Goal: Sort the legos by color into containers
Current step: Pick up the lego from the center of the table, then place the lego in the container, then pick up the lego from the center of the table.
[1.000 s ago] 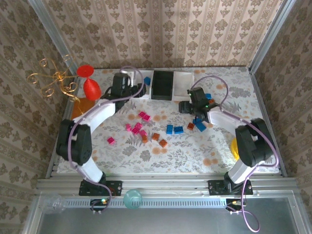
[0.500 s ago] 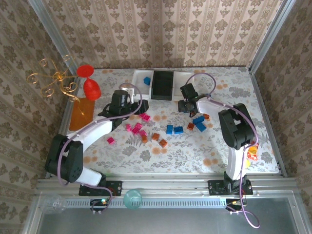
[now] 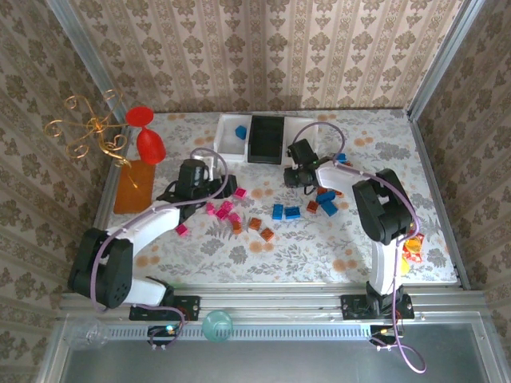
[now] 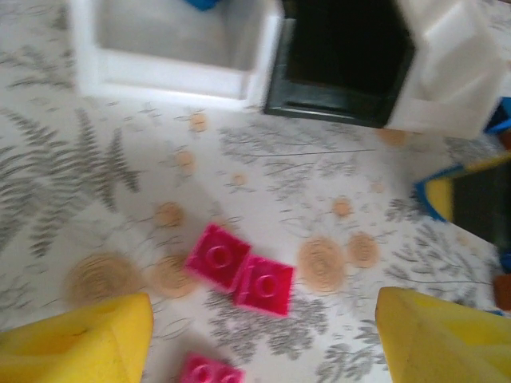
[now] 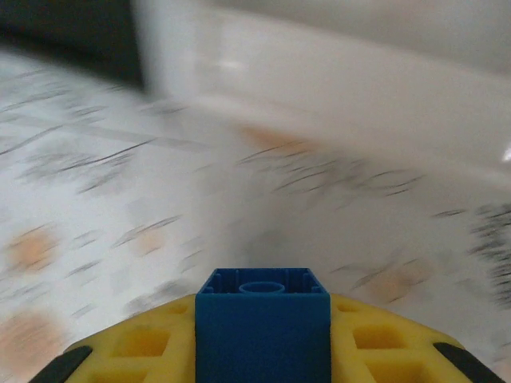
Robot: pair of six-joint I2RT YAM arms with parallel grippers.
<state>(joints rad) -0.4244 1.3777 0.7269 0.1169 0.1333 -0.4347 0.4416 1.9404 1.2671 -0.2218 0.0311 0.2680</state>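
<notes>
While your right claw [image 3: 300,172] is clamping a blue lego [image 5: 263,323] near the black bin [image 3: 267,137], you are delivering. The next move is calling for a reach left to the white bin [image 3: 227,140] (blue already inside). Your left claw [image 4: 259,339] is hovering spread over pink legos [image 4: 239,271].

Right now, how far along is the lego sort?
Done: one blue lego in the left white bin. In hand: right fingers clamp a second blue lego; left fingers open over pink legos. Left: those, orange legos and loose blue legos on the table.
</notes>
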